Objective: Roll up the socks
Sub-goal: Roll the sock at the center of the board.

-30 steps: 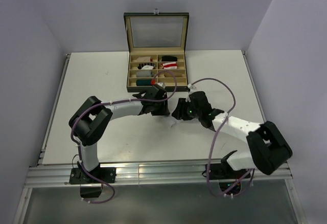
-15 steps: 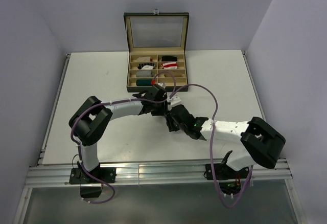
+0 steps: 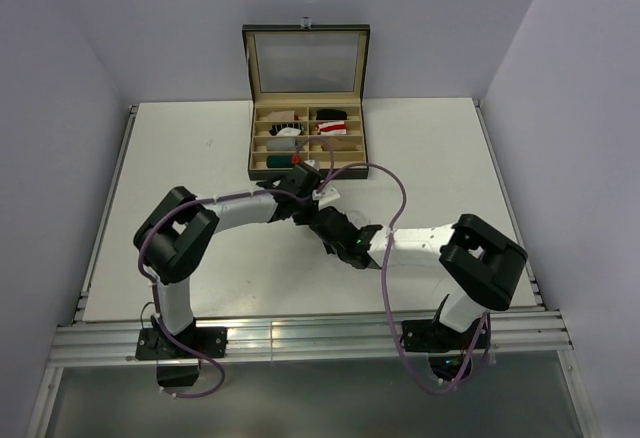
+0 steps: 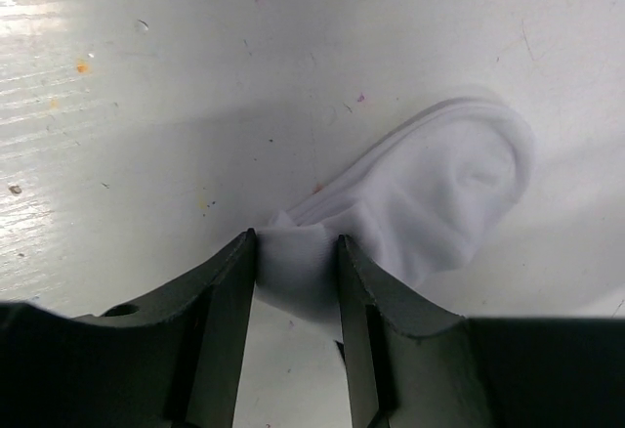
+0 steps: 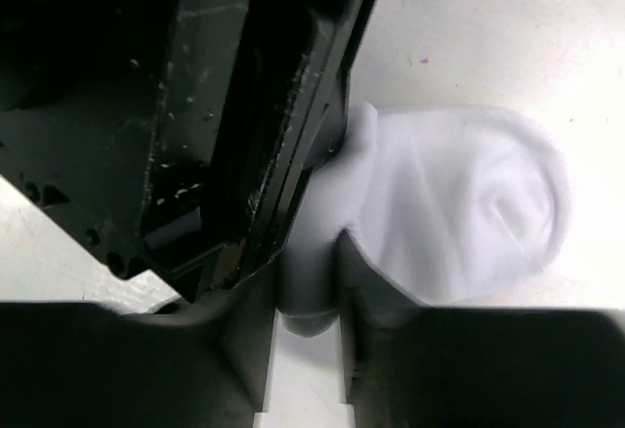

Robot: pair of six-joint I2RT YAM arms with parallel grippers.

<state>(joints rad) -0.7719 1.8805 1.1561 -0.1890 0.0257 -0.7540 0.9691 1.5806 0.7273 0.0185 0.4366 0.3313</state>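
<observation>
Both left jaws and right jaws clench one end of the white sock [image 4: 430, 203]; rolling judged barely begun, next requiring coordinated turning.

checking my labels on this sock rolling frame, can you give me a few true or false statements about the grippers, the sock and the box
1. The left gripper is shut on one end of the white sock. True.
2. The right gripper hangs open, clear of the sock. False: its fingers pinch the same white sock, right beside the left gripper.
3. The white sock is on the table, outside the compartment box. True.
4. The box's lid is closed. False: the lid stands upright and open, with the compartments in view.
</observation>
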